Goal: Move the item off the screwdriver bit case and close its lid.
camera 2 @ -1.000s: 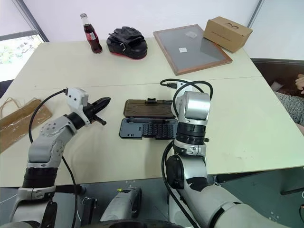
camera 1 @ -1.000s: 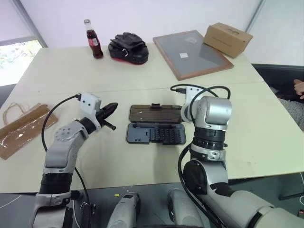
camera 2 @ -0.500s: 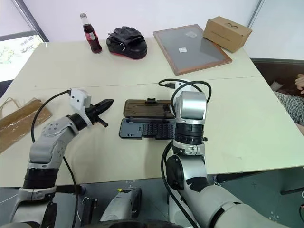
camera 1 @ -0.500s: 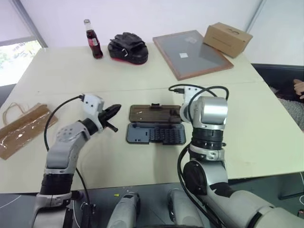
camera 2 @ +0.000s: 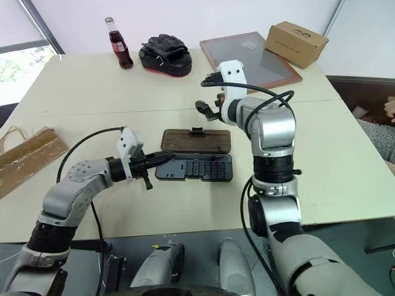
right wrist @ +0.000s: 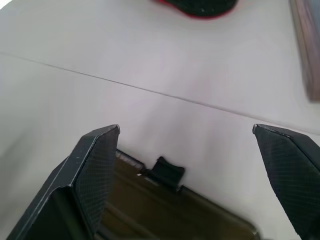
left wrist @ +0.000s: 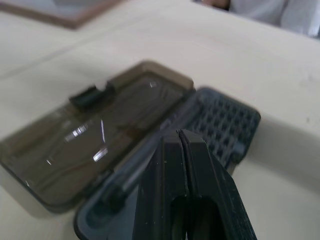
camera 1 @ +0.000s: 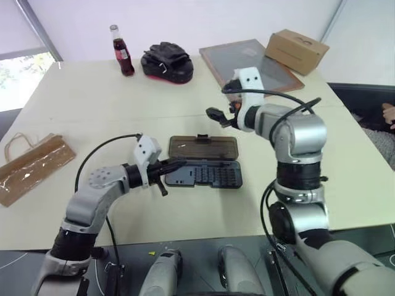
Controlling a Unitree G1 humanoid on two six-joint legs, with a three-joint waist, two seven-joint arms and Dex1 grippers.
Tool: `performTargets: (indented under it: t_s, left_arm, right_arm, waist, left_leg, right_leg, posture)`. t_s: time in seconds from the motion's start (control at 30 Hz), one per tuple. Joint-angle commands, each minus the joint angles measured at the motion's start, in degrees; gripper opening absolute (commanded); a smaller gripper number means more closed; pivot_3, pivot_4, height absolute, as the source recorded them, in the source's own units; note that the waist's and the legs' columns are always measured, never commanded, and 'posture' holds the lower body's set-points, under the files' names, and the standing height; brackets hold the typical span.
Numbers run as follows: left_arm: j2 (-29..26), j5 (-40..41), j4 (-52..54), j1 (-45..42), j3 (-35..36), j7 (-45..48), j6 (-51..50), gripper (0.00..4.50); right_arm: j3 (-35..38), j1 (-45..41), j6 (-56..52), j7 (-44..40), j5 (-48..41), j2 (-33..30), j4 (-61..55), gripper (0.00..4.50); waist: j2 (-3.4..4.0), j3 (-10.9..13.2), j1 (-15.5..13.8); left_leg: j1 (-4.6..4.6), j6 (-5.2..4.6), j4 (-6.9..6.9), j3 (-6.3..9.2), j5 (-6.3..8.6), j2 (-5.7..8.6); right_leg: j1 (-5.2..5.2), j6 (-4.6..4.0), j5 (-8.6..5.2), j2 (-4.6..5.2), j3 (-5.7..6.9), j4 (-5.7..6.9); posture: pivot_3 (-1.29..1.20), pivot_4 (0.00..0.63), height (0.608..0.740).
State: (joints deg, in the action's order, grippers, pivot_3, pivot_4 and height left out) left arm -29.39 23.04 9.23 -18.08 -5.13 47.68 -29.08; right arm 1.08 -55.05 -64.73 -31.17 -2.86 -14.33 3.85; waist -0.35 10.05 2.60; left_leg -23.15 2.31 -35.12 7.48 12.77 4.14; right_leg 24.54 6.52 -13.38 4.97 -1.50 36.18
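Note:
The screwdriver bit case [camera 1: 207, 175] lies open mid-table, dark tray toward me and the smoky brown lid [camera 1: 203, 147] flat behind it, latch tab [right wrist: 167, 170] on its far edge. The item, a brown paper bag [camera 1: 34, 166], lies flat at the table's left edge, well clear of the case. My left gripper [camera 1: 179, 163] is shut and empty, its tip over the tray's left end; its wrist view shows the tip [left wrist: 181, 134] above the hinge line. My right gripper [camera 2: 207, 94] hangs open and empty in the air above the lid's far edge, its fingers [right wrist: 95, 165] wide apart.
At the back of the table stand a cola bottle [camera 1: 121, 52], a black-and-red padded glove [camera 1: 166, 61], a framed grey board [camera 1: 250, 68] and a cardboard box [camera 1: 296, 49]. A person's hand [camera 1: 389, 114] shows at the right edge.
My right gripper has opened, risen from beside the case's right end and now sits above the lid's far edge. My left gripper, still shut, has moved right to the tray's left end.

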Motion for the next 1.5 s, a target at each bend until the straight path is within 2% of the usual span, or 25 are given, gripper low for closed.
performTargets:
  t_s: [0.03,0.27,0.5,0.8,1.23,1.33,1.47,1.5]
  left_arm:
    - [-0.5,-3.7,-4.3,-2.0,-1.7,0.6,3.3,0.0]
    - [0.2,-8.0,-11.5,-3.0,-4.1,2.2,8.5,0.0]
    - [0.5,-8.4,-10.9,-1.4,-4.1,2.0,8.7,0.0]
    - [0.1,-8.3,-8.4,0.4,-2.9,1.2,7.9,0.0]
    - [0.0,-8.0,-6.5,1.2,-2.3,0.0,7.2,0.0]
    - [0.0,-8.0,-6.4,1.1,-2.1,-0.1,7.2,0.0]
    - [0.0,-7.9,-6.0,0.9,-2.1,-0.4,7.0,0.0]
    - [0.0,-7.9,-5.9,0.9,-2.1,-0.5,6.9,0.0]
  right_arm:
    - [-8.3,-4.3,16.5,-10.3,1.7,-6.9,11.1,4.45]
    - [-19.2,-11.2,45.5,-26.1,7.8,-10.8,37.5,4.45]
    - [-20.4,-16.9,56.1,-29.4,10.6,-6.1,55.9,4.45]
    - [-19.0,-18.6,61.3,-25.6,13.8,-3.2,66.5,4.45]
    - [-16.3,-18.7,60.0,-22.3,15.8,-3.3,70.7,4.45]
    - [-16.6,-18.2,60.1,-22.1,16.9,-3.3,71.0,3.68]
    - [-17.3,-17.5,60.6,-22.7,18.0,-3.0,71.2,1.78]
    - [-17.4,-17.3,60.7,-22.9,18.3,-2.9,71.2,1.14]
  waist:
    - [-0.02,0.0,0.1]
    - [-0.03,0.0,0.1]
    - [-0.03,0.0,0.0]
    - [0.0,0.0,0.0]
    - [0.0,0.0,0.0]
    - [0.0,0.0,0.0]
    - [0.0,0.0,0.0]
    - [0.0,0.0,-0.1]
  left_leg:
    - [0.0,0.0,0.0,-0.02,0.0,0.0]
    - [0.01,0.0,0.0,-0.08,0.0,-0.02]
    - [0.01,0.01,-0.02,0.0,-0.01,-0.01]
    - [0.04,0.04,-0.01,0.04,-0.02,0.01]
    - [0.06,0.06,-0.01,0.05,-0.03,0.01]
    - [0.08,0.07,-0.02,0.04,-0.04,0.01]
    - [0.25,0.15,-0.02,0.04,-0.09,0.01]
    - [0.28,0.16,-0.02,0.04,-0.09,0.01]
  right_leg:
    - [0.0,0.0,0.0,0.0,0.0,-0.03]
    - [0.0,0.01,0.0,0.0,-0.01,-0.04]
    - [-0.01,0.01,0.01,0.02,-0.01,-0.02]
    - [-0.01,0.01,0.01,0.02,-0.03,0.02]
    - [-0.01,0.01,0.01,0.01,-0.04,0.05]
    - [-0.04,0.0,0.01,0.01,-0.04,0.06]
    - [-0.2,-0.01,0.02,0.01,-0.04,0.08]
    - [-0.24,-0.01,0.02,0.0,-0.04,0.08]
  posture:
    - [0.0,0.15,0.74]
    - [0.0,0.15,0.74]
    - [0.0,0.15,0.74]
    - [0.0,0.15,0.74]
    - [0.0,0.15,0.74]
    - [0.0,0.15,0.74]
    - [0.0,0.15,0.74]
    - [0.0,0.15,0.74]
